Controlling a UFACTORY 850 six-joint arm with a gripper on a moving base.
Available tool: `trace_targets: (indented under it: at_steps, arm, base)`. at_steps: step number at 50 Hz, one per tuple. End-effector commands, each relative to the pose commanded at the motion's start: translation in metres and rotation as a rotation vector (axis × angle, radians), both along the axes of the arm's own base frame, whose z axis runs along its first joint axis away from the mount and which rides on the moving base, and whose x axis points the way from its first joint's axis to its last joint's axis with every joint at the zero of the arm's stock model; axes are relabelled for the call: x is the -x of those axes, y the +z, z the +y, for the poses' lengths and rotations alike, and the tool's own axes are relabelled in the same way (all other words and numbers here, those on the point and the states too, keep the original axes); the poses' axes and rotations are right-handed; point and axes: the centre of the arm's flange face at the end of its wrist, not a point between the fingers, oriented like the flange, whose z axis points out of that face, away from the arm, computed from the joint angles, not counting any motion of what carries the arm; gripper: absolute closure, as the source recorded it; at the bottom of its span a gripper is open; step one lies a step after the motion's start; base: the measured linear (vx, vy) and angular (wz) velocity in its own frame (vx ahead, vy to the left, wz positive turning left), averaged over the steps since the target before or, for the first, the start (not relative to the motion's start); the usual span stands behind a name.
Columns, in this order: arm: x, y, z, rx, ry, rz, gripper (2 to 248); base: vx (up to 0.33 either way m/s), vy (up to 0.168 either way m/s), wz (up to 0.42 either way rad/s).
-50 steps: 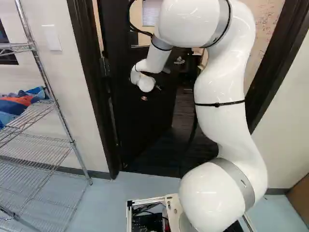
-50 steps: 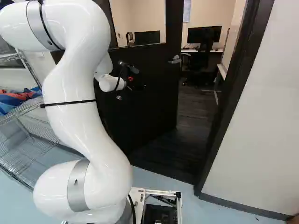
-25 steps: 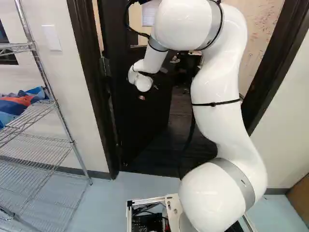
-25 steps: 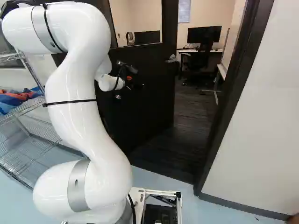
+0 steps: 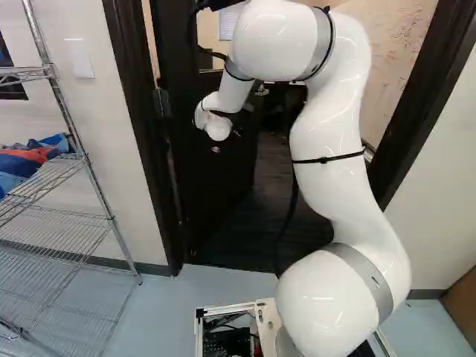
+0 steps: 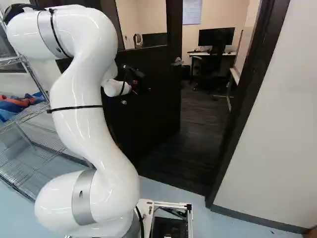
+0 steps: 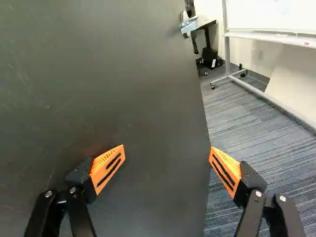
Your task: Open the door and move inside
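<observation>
Directly ahead of the gripper, whose two fingers are spread wide with nothing pinched, is the dark windowed door, standing ajar in its black frame. In the wrist view, one orange pad lies in front of the door's face and the other beside its free edge, next to the opening; whether either touches cannot be told. The silver lever handle sits farther ahead, near that edge and well apart from the fingers. Through the opening are grey carpet and a wheeled whiteboard. Marker writing covers part of the wall at the upper right of the left base view, too small to read.
</observation>
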Motion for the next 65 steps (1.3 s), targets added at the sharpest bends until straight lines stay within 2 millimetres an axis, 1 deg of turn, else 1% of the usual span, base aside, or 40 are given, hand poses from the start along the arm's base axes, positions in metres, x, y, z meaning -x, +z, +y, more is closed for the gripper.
trace_targets:
  at_steps: [43, 65]
  arm:
    - [-0.023, -0.002, 0.028, 0.034, 0.087, -0.035, 3]
    - [-0.028, -0.002, 0.040, 0.061, 0.141, -0.049, 3]
  base:
    - [0.000, 0.000, 0.000]
    - [0.000, 0.000, 0.000]
